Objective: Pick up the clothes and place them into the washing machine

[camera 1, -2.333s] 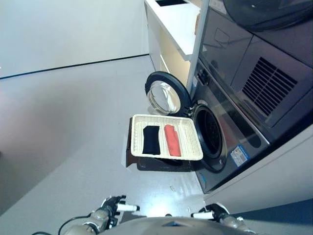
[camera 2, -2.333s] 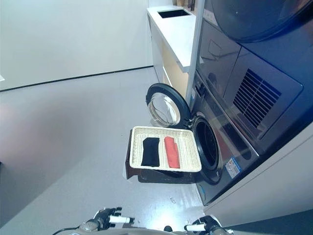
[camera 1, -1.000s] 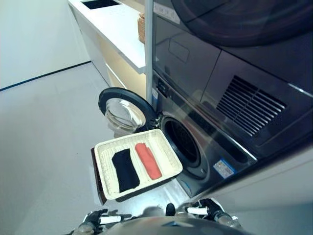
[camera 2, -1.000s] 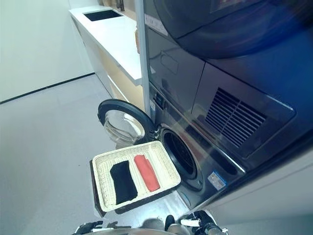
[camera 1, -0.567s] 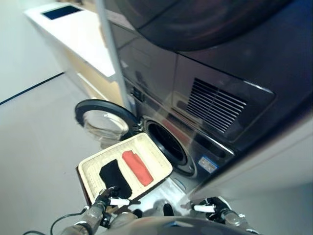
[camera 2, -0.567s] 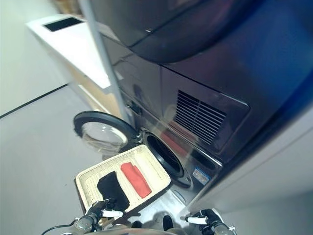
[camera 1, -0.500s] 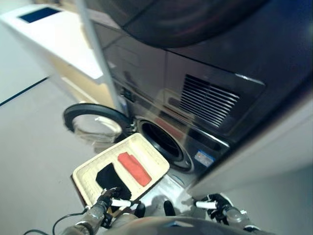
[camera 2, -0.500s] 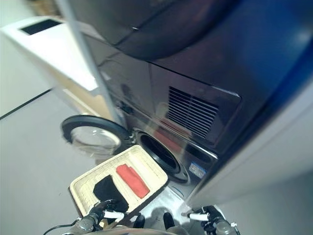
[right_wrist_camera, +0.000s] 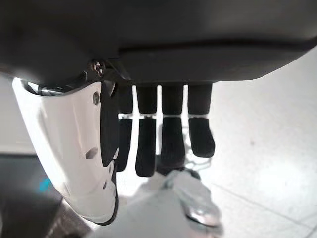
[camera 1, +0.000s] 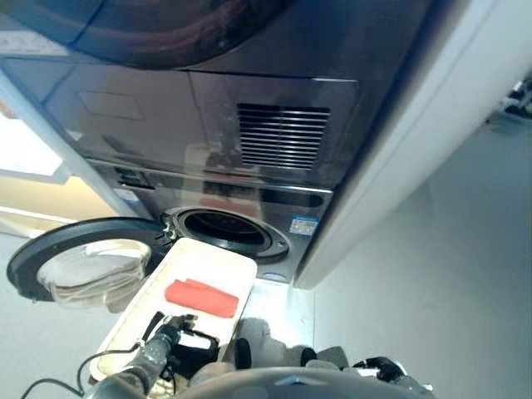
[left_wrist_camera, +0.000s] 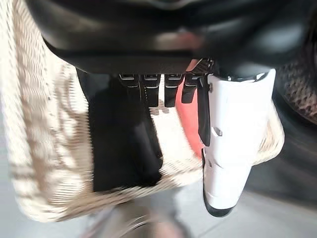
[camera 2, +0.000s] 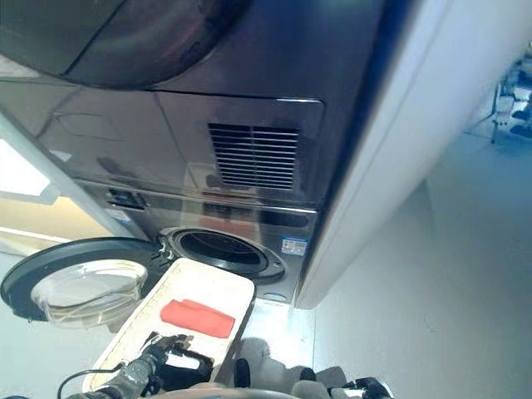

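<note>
A white woven basket (camera 1: 218, 268) stands in front of the washing machine's open drum (camera 1: 227, 230). In it lie a folded red cloth (camera 1: 202, 298) and, nearer me, a folded black cloth (left_wrist_camera: 125, 148). My left hand (camera 1: 167, 336) hovers over the basket's near end, above the black cloth. Its fingers (left_wrist_camera: 157, 90) are straight and hold nothing, and the red cloth (left_wrist_camera: 187, 123) shows beside its white-covered thumb. My right hand (camera 1: 380, 366) hangs low at the right, open and empty, with only floor past its fingers (right_wrist_camera: 173, 140).
The machine's round glass door (camera 1: 79, 264) is swung open to the left of the basket. A dark dryer front with a vent grille (camera 1: 279, 135) rises above the drum. A pale wall panel (camera 1: 399, 141) flanks the machine on the right, with grey floor (camera 1: 432, 274) beyond.
The camera has swung round and moved closer to the machine, so the whole scene shifted. My left hand has come up over the basket's near end, above the black cloth.
</note>
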Controlling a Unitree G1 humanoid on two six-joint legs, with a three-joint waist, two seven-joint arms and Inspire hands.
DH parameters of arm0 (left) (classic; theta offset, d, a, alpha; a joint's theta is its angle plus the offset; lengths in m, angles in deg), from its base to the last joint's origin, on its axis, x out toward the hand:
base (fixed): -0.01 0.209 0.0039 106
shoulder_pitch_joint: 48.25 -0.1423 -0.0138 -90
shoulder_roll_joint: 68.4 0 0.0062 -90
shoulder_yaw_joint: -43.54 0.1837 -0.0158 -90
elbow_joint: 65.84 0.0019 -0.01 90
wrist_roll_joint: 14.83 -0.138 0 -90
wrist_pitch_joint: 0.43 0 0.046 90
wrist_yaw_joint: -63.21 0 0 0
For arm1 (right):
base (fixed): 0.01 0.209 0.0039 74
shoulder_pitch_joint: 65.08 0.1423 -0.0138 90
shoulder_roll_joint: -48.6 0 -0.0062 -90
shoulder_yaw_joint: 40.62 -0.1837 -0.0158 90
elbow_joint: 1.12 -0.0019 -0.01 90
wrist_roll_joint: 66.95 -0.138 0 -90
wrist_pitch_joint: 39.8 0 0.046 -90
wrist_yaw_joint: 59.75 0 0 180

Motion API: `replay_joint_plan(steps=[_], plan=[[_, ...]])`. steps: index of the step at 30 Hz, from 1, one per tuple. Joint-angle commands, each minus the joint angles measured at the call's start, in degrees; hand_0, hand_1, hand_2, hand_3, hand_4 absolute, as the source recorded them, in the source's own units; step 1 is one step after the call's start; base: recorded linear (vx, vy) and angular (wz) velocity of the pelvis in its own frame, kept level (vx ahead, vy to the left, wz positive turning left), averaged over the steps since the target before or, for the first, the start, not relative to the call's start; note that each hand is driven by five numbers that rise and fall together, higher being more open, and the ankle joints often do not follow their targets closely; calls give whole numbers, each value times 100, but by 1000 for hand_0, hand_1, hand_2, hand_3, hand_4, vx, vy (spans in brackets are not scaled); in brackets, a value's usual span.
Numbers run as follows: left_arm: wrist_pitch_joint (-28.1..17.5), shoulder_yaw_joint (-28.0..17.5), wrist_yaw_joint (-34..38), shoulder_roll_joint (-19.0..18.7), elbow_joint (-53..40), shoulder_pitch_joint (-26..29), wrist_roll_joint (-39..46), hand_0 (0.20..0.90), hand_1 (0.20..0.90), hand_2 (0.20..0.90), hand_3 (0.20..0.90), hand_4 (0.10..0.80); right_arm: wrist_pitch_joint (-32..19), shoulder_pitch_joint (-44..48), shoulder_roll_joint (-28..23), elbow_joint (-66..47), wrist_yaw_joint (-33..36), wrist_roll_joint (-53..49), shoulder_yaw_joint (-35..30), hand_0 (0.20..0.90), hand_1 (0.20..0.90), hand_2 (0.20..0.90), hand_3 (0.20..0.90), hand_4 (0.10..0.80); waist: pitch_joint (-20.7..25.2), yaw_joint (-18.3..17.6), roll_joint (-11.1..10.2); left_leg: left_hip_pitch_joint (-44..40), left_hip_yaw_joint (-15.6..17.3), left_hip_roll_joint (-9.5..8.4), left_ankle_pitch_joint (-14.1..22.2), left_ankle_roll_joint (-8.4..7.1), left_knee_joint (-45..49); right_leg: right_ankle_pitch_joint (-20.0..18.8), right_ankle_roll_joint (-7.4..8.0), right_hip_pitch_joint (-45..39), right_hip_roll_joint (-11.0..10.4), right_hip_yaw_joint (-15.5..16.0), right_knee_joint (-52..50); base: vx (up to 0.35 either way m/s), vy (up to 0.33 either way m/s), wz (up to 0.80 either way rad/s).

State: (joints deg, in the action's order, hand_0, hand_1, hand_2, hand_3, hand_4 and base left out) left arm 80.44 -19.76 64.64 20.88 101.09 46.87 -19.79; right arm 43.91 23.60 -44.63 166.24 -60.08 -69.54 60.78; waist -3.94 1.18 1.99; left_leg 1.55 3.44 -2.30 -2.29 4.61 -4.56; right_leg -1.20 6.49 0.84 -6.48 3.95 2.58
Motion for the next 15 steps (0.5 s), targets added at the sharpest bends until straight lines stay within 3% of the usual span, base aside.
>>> replay_joint_plan(steps=[1,7,11,15], plan=[[-85,237,323,-514,115,402,-1064,900,900,900,900,800,-180,176,-370,49,33,88,-60,900,900,900,900,800,279,104,-247,139,-394,68,179,-598,47,-186,116,31,-83,-120,6,87,-28,14],[-11,536,718,-1000,-287,424,-2378,900,900,900,900,800,-223,60,-540,54,33,280,-147,900,900,900,900,800,342,36,-210,3,-467,125,209,-652,-43,-126,117,-139,-36,-61,164,47,-21,10],[78,1144,981,-1398,-632,493,-3789,900,900,900,900,800,-271,70,-630,-46,91,388,-85,900,900,900,900,800,290,20,-186,61,-475,166,163,-659,-44,-108,103,-63,-22,-70,90,-24,-14,9],[177,1534,1207,-1771,-972,802,-4440,900,900,900,900,800,-336,317,-692,-187,223,316,57,900,900,900,900,800,-109,-24,-152,309,-483,204,192,-653,80,-9,42,241,-6,-79,-138,-173,-11,2]])
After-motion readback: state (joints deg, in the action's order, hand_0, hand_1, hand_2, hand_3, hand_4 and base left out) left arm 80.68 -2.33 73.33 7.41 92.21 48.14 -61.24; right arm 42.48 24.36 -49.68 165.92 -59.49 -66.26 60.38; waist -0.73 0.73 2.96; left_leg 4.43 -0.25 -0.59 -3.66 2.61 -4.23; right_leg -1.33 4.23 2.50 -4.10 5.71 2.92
